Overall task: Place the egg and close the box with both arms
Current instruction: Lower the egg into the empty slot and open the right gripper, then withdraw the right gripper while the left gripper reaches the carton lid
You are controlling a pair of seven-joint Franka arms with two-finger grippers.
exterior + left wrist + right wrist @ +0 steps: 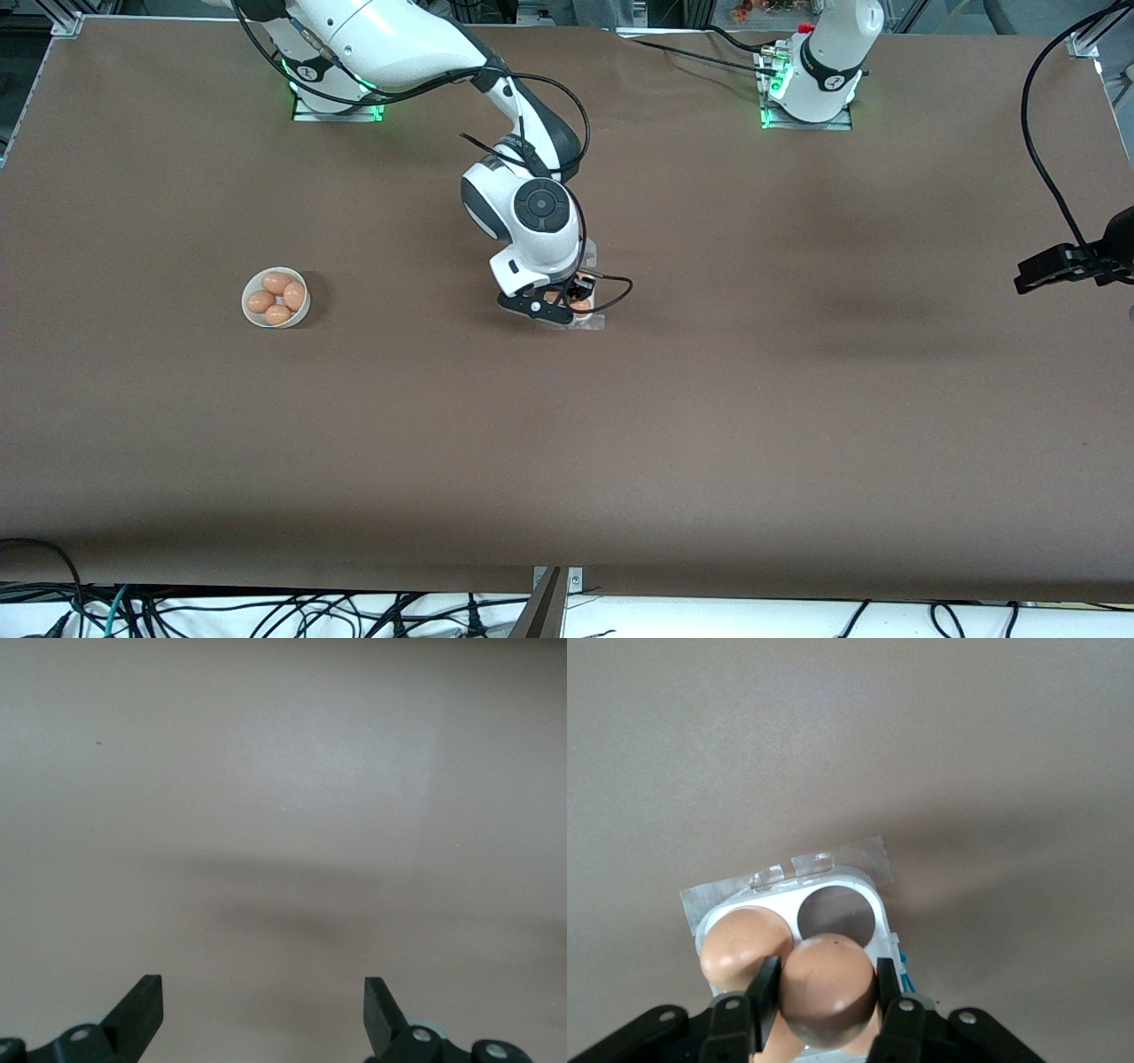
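Worktop [567, 443]: a wide brown surface with the 2 robot bases along one edge.
Right gripper [826, 1010]: low over the box in the middle of the worktop, fingers clamped on the egg from both sides.
Egg [828, 983]: orange-brown, held between the right gripper's fingers, right over the tray of the box.
Box [833, 895]: a white tray resting on the worktop; 1 cell nearest the held egg holds another brown egg [740, 943], 1 cell beside it shows empty and dark; a clear tab sits at its edge.
Bowl [276, 298]: round and white, toward the right arm's end of the worktop, well apart from the box, holding 4 brown eggs.
Left gripper [264, 1014]: fingers spread wide, holding nothing, hanging over bare worktop at the left arm's end; this arm waits.
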